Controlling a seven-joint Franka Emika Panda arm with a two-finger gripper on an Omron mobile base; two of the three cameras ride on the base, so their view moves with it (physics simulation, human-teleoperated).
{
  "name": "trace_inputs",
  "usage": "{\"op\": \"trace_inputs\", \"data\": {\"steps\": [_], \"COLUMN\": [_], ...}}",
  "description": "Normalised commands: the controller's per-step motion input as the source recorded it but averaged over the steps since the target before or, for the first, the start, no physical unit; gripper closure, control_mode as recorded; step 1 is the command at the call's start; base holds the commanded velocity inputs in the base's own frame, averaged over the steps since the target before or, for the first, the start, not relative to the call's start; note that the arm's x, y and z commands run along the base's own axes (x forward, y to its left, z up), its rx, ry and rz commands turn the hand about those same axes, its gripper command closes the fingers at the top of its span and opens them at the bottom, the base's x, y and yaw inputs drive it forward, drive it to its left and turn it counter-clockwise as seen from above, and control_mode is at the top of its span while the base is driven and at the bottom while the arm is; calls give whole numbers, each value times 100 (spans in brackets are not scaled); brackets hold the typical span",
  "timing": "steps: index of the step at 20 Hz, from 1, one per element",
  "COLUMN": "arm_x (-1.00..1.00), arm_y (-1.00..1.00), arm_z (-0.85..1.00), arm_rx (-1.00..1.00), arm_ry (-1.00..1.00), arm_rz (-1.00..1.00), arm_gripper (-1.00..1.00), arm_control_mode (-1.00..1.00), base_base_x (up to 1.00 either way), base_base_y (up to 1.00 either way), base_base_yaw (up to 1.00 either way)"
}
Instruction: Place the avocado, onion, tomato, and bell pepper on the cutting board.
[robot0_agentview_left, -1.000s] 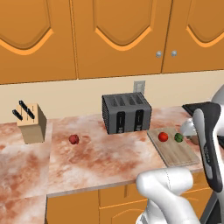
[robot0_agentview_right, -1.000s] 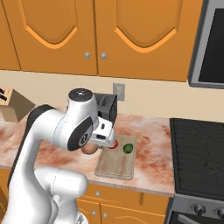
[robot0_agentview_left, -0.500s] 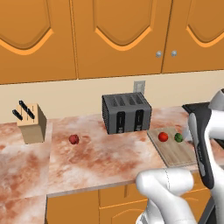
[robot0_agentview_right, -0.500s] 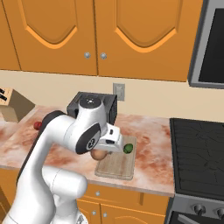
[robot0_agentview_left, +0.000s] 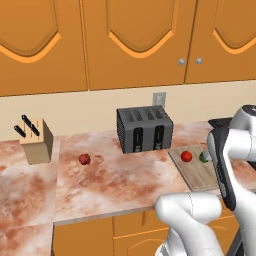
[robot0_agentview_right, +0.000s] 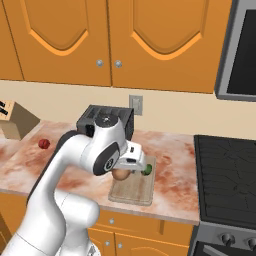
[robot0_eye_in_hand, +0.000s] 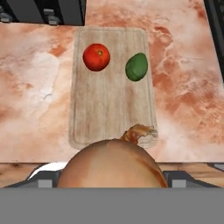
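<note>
The cutting board (robot0_eye_in_hand: 111, 109) is lying flat, carrying the red tomato (robot0_eye_in_hand: 96, 57) at 11 o'clock and the green avocado (robot0_eye_in_hand: 136, 67) at 1. The tan onion (robot0_eye_in_hand: 111, 164) is hanging over its 6 o'clock edge. The dark red bell pepper (robot0_agentview_left: 84, 159) is sitting well apart.

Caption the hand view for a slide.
End effector holding the onion above the cutting board, where tomato and avocado sit.

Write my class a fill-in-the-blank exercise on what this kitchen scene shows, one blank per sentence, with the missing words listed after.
1. The tomato and the avocado lie on the ____.
2. The end effector holds the ____ above the board's near edge.
3. The dark red item lies on the counter between the toaster and the ____.

Missing words: cutting board; onion; knife block
</note>
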Motion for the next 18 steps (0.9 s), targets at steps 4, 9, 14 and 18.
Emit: {"op": "trace_inputs", "data": {"steps": [4, 9, 14, 18], "arm_x": [42, 27, 21, 16], "arm_y": [-29, -19, -9, -1], "arm_z": [-6, -26, -31, -29], "arm_rx": [0, 0, 0, 0], "arm_ry": [5, 5, 6, 6], "arm_rz": [0, 0, 0, 0], "arm_gripper": [100, 100, 100, 100], "arm_control_mode": [-100, -100, -100, -100], "base_base_x": [0, 0, 0, 0], "base_base_y": [0, 0, 0, 0], "base_base_yaw": [0, 0, 0, 0]}}
